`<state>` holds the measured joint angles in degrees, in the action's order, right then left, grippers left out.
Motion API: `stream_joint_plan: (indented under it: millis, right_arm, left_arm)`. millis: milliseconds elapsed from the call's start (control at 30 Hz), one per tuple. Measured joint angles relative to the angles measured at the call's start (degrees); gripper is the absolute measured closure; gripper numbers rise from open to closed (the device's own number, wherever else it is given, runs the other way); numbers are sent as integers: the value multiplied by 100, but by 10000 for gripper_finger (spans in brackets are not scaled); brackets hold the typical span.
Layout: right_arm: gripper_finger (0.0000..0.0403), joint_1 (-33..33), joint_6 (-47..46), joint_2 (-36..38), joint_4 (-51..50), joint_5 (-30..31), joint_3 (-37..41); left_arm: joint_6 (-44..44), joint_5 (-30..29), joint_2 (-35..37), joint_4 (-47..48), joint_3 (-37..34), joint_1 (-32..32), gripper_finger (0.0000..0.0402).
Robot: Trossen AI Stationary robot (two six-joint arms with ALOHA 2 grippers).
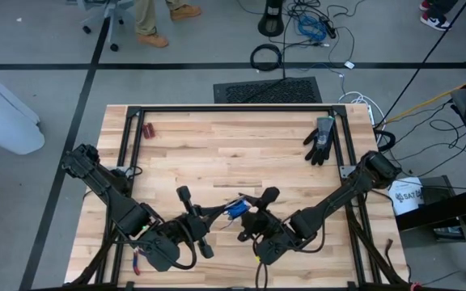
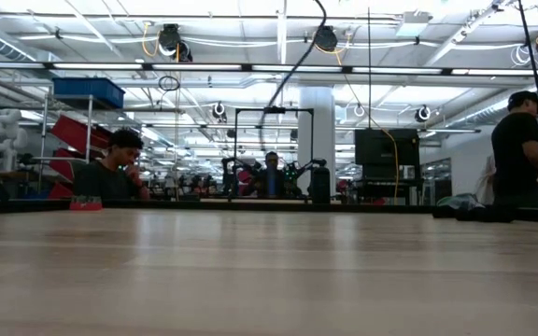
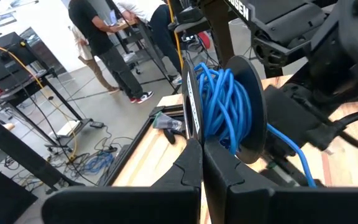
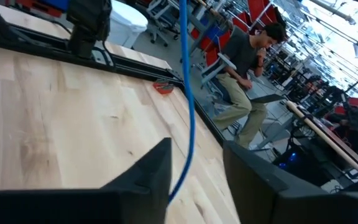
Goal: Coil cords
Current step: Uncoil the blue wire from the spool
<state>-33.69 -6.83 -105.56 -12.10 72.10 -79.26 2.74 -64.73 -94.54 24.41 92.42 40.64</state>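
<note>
Both arms meet well back from the bench's (image 1: 217, 137) front edge, about mid-width. Left gripper (image 3: 202, 155): fingers pressed together, clamped on the rim of a dark spool (image 3: 194, 106) wound with the blue cord (image 3: 219, 99). Cord and spool are held above the wood, between the two grippers. Right gripper (image 4: 194, 165): fingers apart, one cord strand running between them, untouched. Black glove (image 1: 321, 139) lies near the back right corner; small red item (image 1: 148, 129) near the back left corner.

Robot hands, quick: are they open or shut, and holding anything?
Left gripper: fingers shut, pinching the edge of the spool wound with blue cable.
Right gripper: fingers open, with the blue cable running between them, not gripped.
</note>
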Motion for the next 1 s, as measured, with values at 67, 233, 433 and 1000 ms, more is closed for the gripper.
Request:
stream_joint_plan:
  millis: [67, 233, 433, 1000]
  right_arm:
    - [315, 35, -13, 0, -27, -28, 0]
    - [394, 63, -34, 0, -178, -322, 0]
    - [401, -236, 40, 0, -37, -372, 0]
    - [403, -1350, 1009, -4, 417, -464, -1116]
  left_arm:
    - [0, 1, 0, 3, 0, 0, 398]
    - [0, 2, 0, 13, 0, 0, 398]
    - [-2, -1, 0, 14, 0, 0, 398]
    - [0, -293, -125, 184, 0, -135, 398]
